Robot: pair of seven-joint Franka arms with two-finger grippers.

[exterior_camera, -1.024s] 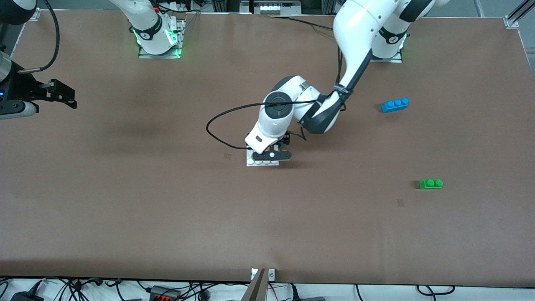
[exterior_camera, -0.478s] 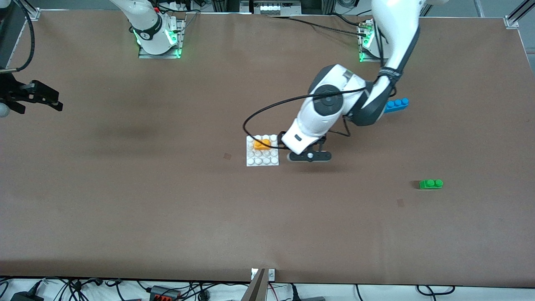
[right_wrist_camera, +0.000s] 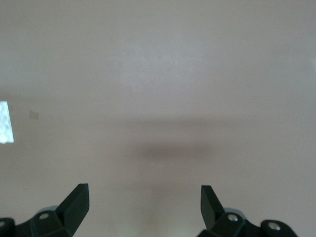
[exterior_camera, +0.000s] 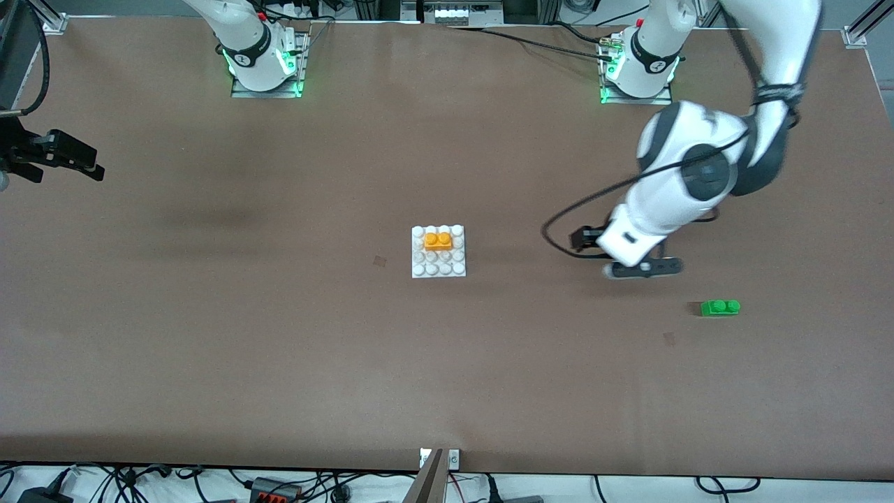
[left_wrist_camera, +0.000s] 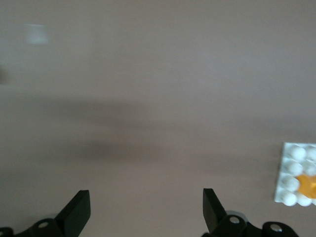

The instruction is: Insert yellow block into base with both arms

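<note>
Yellow block (exterior_camera: pixel 438 242) placement is seen on the base (exterior_camera: pixel 438 271), where the block is seated on the studs in the second row from the base's farther edge; the base lies flat near the middle of the table (exterior_camera: pixel 279 363). Nearest the front camera, a green brick (exterior_camera: pixel 720 307) is found toward the left arm's end of the table. The left gripper (exterior_camera: pixel 642 269) is held over bare table between the base and the green brick, well apart from the base, its fingers (left_wrist_camera: pixel 78 213) spread wide with nothing between them. The right gripper (exterior_camera: pixel 66 155) is held over the table's edge at the right arm's end, its fingers (right_wrist_camera: pixel 75 205) likewise spread and empty.
</note>
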